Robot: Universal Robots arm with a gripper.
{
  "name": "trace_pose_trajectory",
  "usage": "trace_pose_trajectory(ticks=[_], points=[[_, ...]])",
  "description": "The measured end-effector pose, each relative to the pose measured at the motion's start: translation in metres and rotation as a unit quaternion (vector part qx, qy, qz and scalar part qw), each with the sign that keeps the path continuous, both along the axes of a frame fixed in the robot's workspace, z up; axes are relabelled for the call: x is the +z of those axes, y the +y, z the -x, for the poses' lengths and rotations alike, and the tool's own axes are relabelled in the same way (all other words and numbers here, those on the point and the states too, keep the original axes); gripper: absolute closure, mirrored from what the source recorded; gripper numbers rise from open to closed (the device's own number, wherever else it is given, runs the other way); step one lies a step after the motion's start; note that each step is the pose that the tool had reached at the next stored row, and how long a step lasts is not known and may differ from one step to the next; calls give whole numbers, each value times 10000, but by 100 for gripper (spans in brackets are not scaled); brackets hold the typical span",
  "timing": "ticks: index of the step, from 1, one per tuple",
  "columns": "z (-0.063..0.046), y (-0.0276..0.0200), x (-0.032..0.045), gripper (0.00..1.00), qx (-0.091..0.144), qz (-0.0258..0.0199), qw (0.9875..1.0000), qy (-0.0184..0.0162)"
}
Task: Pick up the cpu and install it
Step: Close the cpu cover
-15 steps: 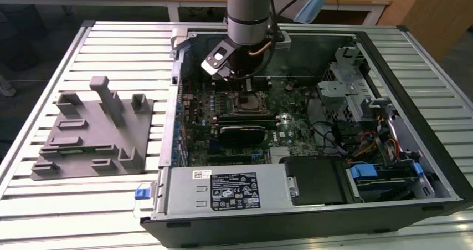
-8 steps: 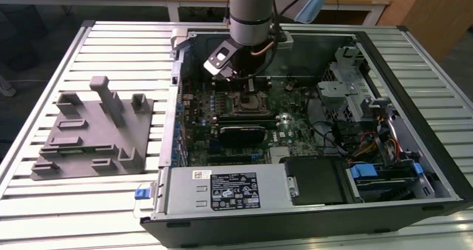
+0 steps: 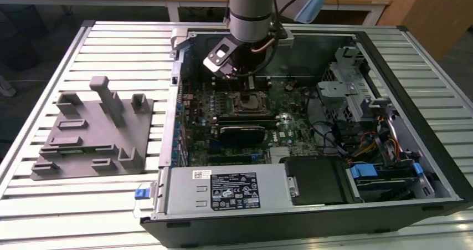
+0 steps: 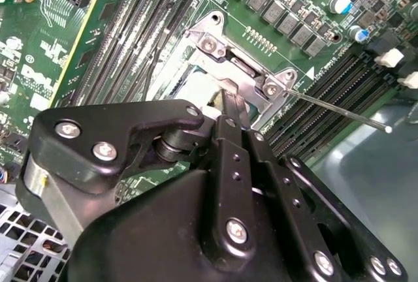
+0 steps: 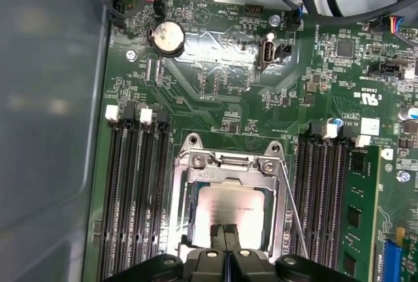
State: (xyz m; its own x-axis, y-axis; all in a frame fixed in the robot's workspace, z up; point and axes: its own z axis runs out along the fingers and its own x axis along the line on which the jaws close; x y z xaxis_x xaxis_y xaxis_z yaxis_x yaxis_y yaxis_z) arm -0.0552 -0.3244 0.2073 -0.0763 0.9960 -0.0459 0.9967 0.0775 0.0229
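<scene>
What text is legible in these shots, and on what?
Nothing I can quote with confidence, except the DELL logo on the motherboard.
Power supply label: dense print and symbols, too small to read.
Motherboard: white silkscreen codes, too small to read.
cpu: faint marking on the lid, not readable.
White sticker beside the memory slots: unreadable.

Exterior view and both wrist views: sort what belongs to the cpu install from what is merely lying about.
Belongs to the job:
- cpu, lying in the socket
- socket frame
- lever
- gripper, fingers together over the cpu

Lying about:
- grey moulded tray, on the table
- coin battery
- power supply
</scene>
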Motion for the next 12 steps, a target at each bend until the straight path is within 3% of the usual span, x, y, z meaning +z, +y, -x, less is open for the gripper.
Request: trace_pose_trajectory(ticks=[12], points=[[-79, 0, 12, 89, 0, 0, 10000, 1]])
